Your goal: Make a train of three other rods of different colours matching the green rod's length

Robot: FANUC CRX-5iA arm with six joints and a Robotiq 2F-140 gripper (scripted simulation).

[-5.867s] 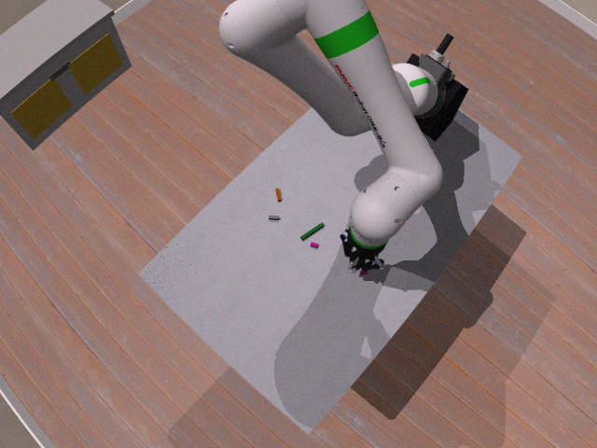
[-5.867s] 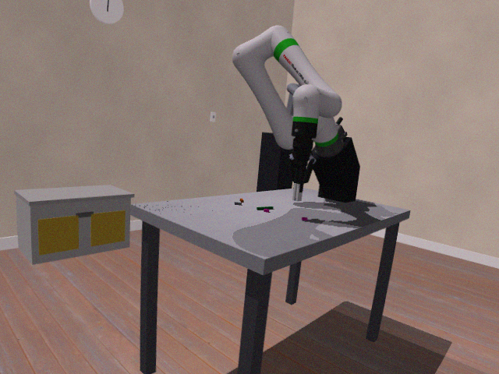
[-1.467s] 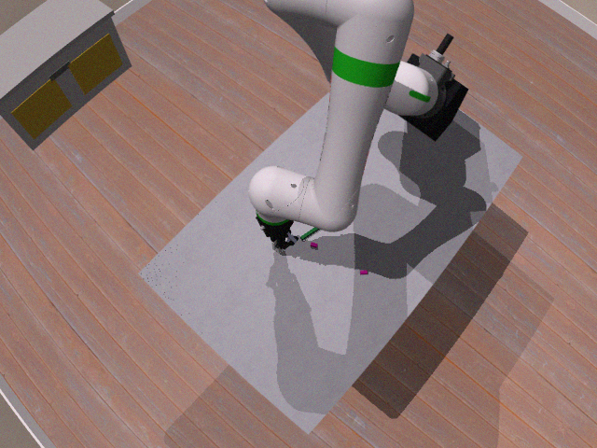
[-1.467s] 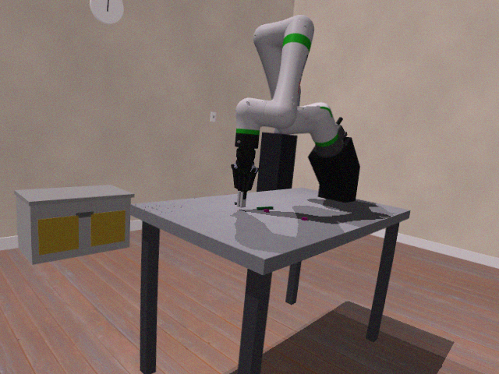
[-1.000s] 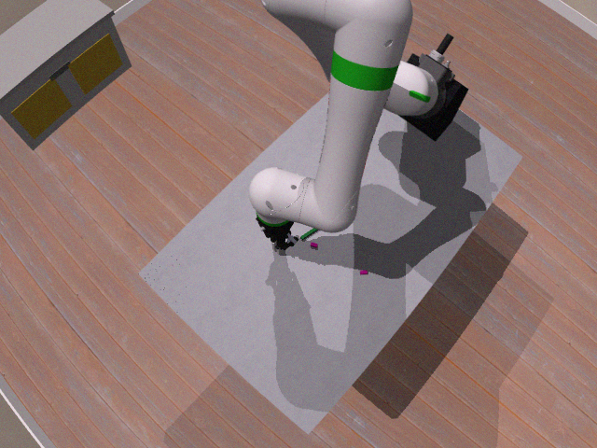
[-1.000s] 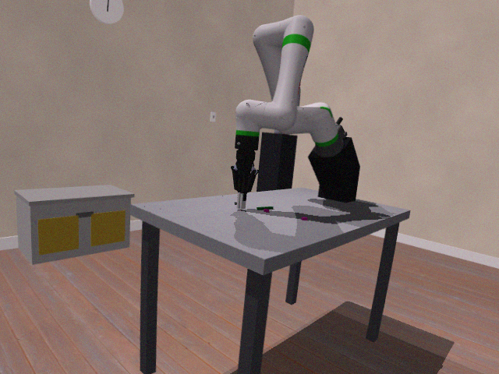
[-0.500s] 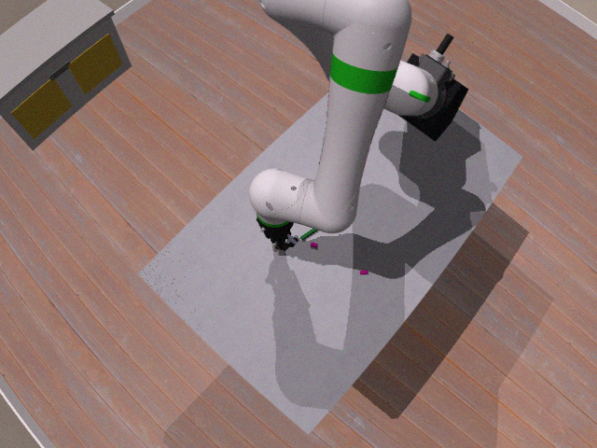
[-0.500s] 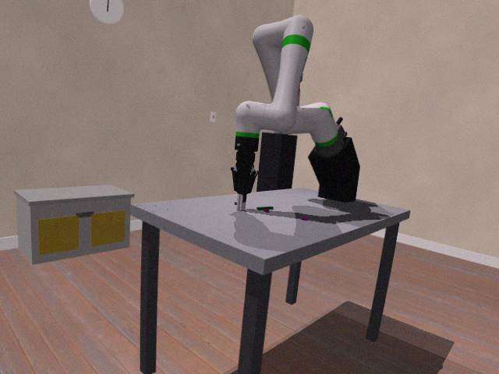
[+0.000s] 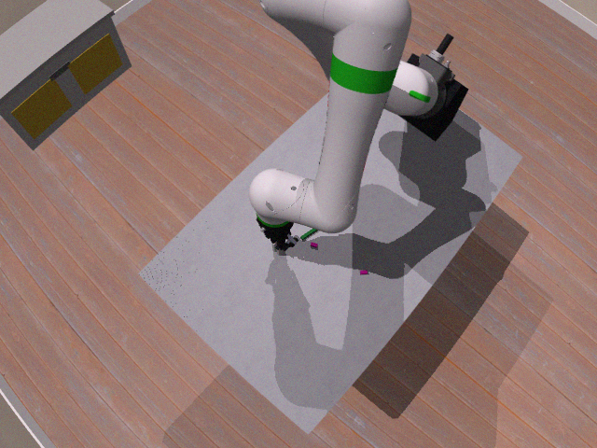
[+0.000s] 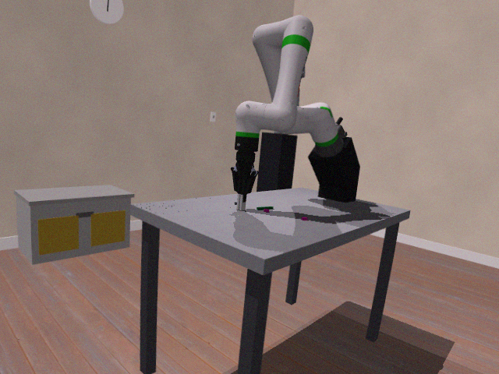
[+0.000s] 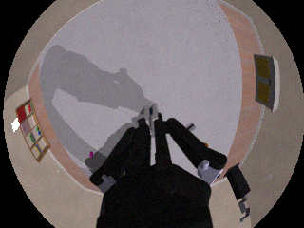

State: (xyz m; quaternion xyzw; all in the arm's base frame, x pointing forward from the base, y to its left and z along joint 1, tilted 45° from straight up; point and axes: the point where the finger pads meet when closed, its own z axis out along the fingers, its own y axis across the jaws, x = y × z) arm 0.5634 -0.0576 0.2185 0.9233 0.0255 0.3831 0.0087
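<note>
My gripper (image 9: pixel 282 246) points straight down with its fingertips at the table top, left of the middle; it also shows in the side view (image 10: pixel 241 206). It is shut on a very small rod that looks blue (image 11: pixel 150 113) in the wrist view; the fingers hide most of it. The green rod (image 9: pixel 308 234) lies flat just right of the gripper, partly under the arm, and shows in the side view too (image 10: pixel 264 208). One magenta rod (image 9: pixel 313 245) lies close beside the green rod. A second magenta rod (image 9: pixel 364 272) lies further right, in the arm's shadow.
The arm's base (image 9: pixel 436 104) stands at the table's far right corner. A grey cabinet with yellow doors (image 9: pixel 52 67) stands on the floor, away from the table. The arm hides part of the table behind the gripper.
</note>
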